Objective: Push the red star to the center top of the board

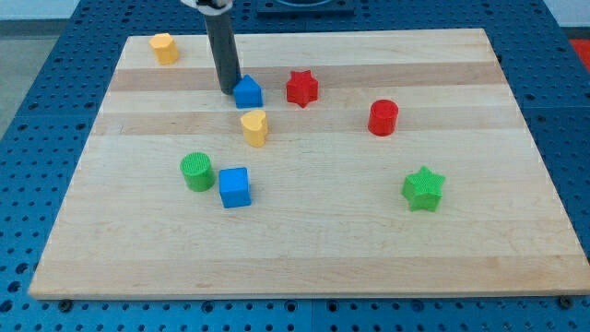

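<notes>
Pale wooden board (369, 240); my tip (228, 89) beside blue block.

my tip (229, 89) | touching blue block (248, 92) | red star (301, 88) right

Blocks: two yellow (164, 47), two blue (248, 92), two red (301, 88), two green (196, 171).

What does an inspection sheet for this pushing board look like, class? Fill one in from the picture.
Surface: pale wooden board, flat on a blue perforated table.
Job's things: red star, near the view's top, just right of a blue block.
Clutter: yellow block, yellow heart-like block, red cylinder, green cylinder, blue cube, green star.
Hand: none; my tip sits at the blue block's left side.
Cables: nothing seen.
Surroundings: dark fixture at the top edge, red object at the top right corner, grey floor at the top left.
</notes>
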Motion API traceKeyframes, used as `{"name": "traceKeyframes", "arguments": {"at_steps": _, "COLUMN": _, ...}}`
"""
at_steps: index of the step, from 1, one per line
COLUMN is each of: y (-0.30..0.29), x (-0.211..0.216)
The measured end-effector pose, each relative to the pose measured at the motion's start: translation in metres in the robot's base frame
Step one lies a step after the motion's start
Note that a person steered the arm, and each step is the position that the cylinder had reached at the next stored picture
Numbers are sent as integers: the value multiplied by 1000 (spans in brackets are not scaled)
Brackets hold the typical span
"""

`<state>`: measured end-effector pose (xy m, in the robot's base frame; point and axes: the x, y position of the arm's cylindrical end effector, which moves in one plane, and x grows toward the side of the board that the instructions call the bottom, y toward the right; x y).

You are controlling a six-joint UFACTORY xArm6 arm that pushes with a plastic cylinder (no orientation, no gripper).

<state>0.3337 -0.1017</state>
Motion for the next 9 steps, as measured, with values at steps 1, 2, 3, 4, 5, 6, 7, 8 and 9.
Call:
{"name": "traceKeyframes", "arguments": {"at_steps": 1, "y": 52, "x": 25}}
{"name": "traceKeyframes", "arguments": {"at_steps": 2, "y": 101, "x": 38}}
{"name": "traceKeyframes", "arguments": {"at_steps": 3, "y": 112, "x": 37}}
{"name": "traceKeyframes", "arguments": {"at_steps": 4, "y": 112, "x": 25}}
{"name": "traceKeyframes", "arguments": {"at_steps": 5, "y": 106, "x": 10}}
{"name": "traceKeyframes", "arguments": {"at_steps": 6, "y": 91, "x": 4}}
{"name": "traceKeyframes", "arguments": {"at_steps": 7, "y": 77, "x": 2}}
{"name": "traceKeyframes", "arguments": {"at_steps": 8, "y": 62, "x": 2}}
{"name": "traceKeyframes", "arguments": {"at_steps": 9, "y": 52, "x": -6}}
